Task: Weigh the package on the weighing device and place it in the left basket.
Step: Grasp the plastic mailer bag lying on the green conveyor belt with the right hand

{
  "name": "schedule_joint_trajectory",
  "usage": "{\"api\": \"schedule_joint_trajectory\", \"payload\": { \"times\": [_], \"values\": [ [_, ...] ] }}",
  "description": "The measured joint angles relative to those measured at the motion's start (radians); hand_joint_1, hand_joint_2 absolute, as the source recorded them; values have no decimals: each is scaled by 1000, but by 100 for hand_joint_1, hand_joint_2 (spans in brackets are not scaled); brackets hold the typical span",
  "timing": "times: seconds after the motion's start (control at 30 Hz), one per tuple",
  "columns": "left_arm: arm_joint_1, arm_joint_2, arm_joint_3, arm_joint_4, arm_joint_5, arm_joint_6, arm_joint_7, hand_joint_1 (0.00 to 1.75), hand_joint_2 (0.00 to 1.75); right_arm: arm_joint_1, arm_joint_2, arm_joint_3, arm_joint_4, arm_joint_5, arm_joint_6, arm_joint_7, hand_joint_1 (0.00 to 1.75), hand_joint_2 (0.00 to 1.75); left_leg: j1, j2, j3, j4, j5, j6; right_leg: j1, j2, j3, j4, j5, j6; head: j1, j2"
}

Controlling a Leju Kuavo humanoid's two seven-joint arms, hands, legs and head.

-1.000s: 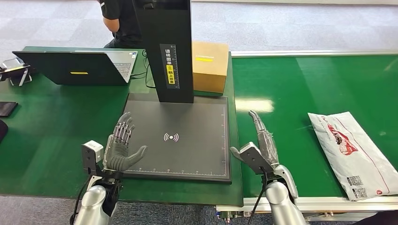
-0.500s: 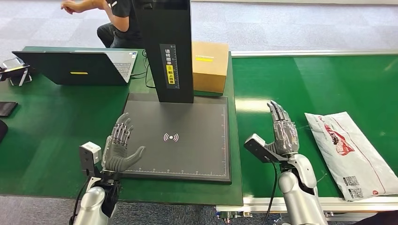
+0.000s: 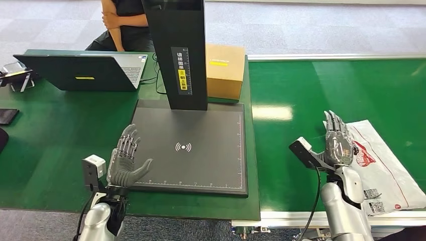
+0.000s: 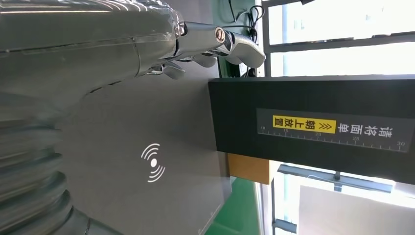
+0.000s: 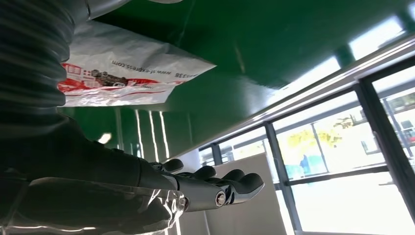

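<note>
Both hands were empty, fingers spread; the right hand [image 3: 337, 143] hovered at the slippery package [image 3: 387, 168], which could slide away.

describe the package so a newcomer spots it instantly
Find the green belt right of the dark scale plate. The package lies flat at its near right end, beside the right hand. It is a soft white mailer bag with red print, unlike the stiff brown box.
</note>
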Motion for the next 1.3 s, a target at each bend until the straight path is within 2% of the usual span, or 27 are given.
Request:
{"api": "schedule_joint_trajectory", "payload": {
  "times": [0.33, 0.67, 0.87, 1.23, 1.3],
  "values": [
    [6, 2, 1, 0, 0, -4, 1, 0, 175, 33, -23, -134, 50, -66, 4, 43, 0, 175, 0, 0, 0, 0, 0, 0, 0, 0, 0, 0, 0, 0, 0, 0],
    [1, 3, 4, 0, -11, -13, 10, 0, 175, 36, -59, -263, 173, -25, 37, 126, 0, 175, 0, 0, -1, 0, 0, 0, 0, 0, 0, 0, 0, 0, 0, 0],
    [-7, 3, 5, 0, -14, -16, 16, 0, 175, 32, -79, -304, 266, 33, 95, 195, 0, 175, 0, 0, -1, 0, 0, 0, 0, 0, 0, 0, 0, 0, 0, 0],
    [-11, 3, 9, 0, -24, -18, 23, 0, 175, 10, -87, -352, 335, 74, 103, 283, 0, 175, 0, 0, 1, 0, 0, 1, 0, 0, 1, -1, 0, 1, 0, 0],
    [-12, 3, 10, 0, -25, -18, 24, 0, 175, 6, -87, -356, 340, 78, 102, 290, 21, 175, 0, 0, 1, 0, 0, 1, -1, -1, 2, -1, 0, 1, 0, 0]
  ]
}}
